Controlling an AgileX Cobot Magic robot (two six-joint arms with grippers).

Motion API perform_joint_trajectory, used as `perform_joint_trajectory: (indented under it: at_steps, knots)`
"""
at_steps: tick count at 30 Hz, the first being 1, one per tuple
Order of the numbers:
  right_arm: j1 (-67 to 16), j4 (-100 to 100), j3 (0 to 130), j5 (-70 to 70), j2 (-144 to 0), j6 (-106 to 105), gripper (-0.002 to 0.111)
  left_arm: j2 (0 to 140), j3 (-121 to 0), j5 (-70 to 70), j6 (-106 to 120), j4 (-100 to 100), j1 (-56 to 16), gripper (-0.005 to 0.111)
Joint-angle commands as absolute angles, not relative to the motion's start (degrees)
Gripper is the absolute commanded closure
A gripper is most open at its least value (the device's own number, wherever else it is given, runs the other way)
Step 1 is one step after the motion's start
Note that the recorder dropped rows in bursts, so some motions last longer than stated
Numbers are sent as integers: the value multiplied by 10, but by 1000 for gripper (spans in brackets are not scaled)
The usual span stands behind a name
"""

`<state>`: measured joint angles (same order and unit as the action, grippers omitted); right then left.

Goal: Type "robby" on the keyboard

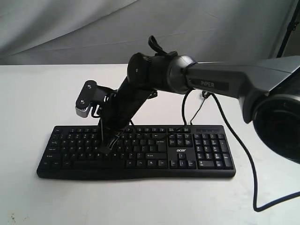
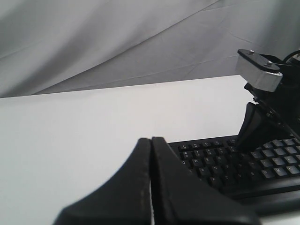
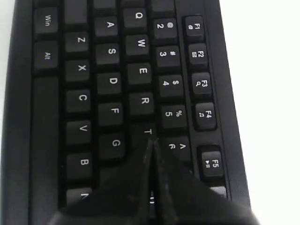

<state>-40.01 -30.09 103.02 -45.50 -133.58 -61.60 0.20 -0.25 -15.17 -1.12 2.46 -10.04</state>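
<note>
Keyboard (image 1: pixel 150 157) lies lower centre of the exterior frame, flat on the white table (image 1: pixel 33 93). Right claw (image 1: pixel 108 144) is pinched closed, its tip by the T key (image 3: pixel 148 132), left of frame centre. Left claw (image 2: pixel 151 140) is also closed, near the keyboard's end.

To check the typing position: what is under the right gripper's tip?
The shut right gripper hangs over the keyboard, tip at the T key. Keys beyond T are covered by it; contact cannot be seen.

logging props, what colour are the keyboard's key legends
White on the keyboard, best in right wrist view.
</note>
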Motion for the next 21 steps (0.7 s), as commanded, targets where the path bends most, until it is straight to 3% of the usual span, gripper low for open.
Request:
perform_joint_trajectory:
  at_steps: [1,21]
  knots:
    - [-399,-302,1034,-455,-1338,-618,108,0,0,-148,-13,27,-104,107]
    - [-399,-294,1034,-461,-1289,-612,108,0,0,-148,-13,27,-104,107]
